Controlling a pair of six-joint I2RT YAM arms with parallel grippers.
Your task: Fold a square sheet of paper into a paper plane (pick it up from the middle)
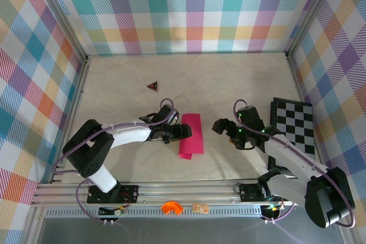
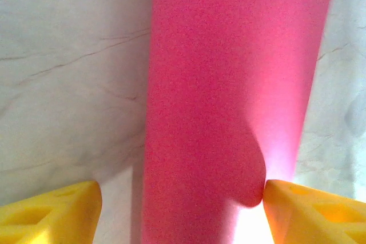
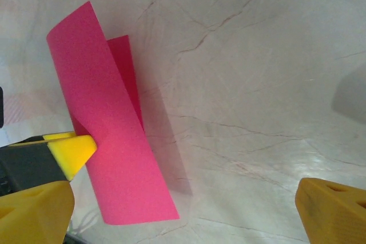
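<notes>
Bright even light, soft shadows, glare on the square sheet of paper (image 2: 229, 101)

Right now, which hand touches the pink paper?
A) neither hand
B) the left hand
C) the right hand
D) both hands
B: the left hand has a finger against the folded pink paper, while the right hand stands apart from it, open.

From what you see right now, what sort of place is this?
Probably a robot test cell in a lab: plaid-print walls enclose a marble-look table, with a black-and-white checkerboard at its right.
</notes>
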